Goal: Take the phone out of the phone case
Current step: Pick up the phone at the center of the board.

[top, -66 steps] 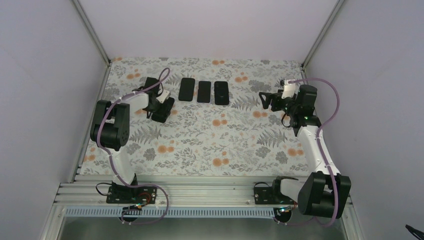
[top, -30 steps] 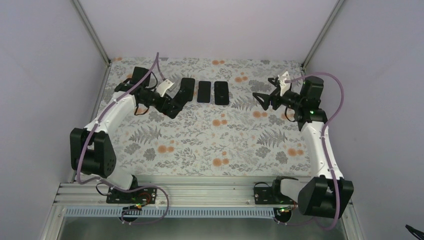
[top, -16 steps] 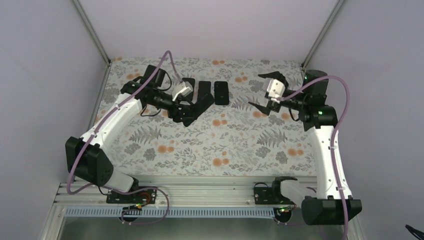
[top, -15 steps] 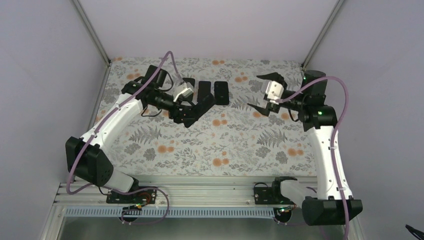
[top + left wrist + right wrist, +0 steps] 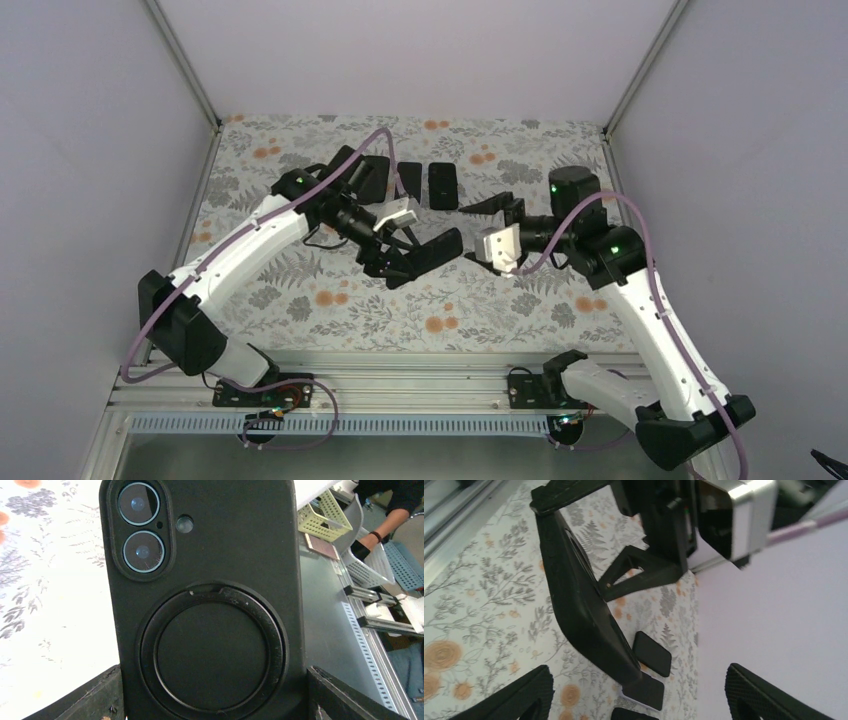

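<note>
My left gripper [image 5: 398,266] is shut on a phone in a black case [image 5: 436,252] and holds it tilted above the middle of the mat. In the left wrist view the case's back [image 5: 200,595] fills the frame, with two camera lenses and a round ring, clamped between my fingers [image 5: 95,695]. My right gripper [image 5: 468,232] is open, facing the free end of the cased phone and close to it. The right wrist view shows the cased phone [image 5: 584,610] edge-on ahead of my open right gripper [image 5: 639,700].
Three black phone-shaped slabs lie in a row at the back of the floral mat [image 5: 330,300]: left [image 5: 372,178], middle [image 5: 411,180], right [image 5: 443,185]. They also show in the right wrist view [image 5: 651,653]. Pale grey-white walls enclose the mat.
My left arm has swung from the back left to the middle of the mat with the cased phone. My right arm has come left and down, its open gripper now at the phone's end.
</note>
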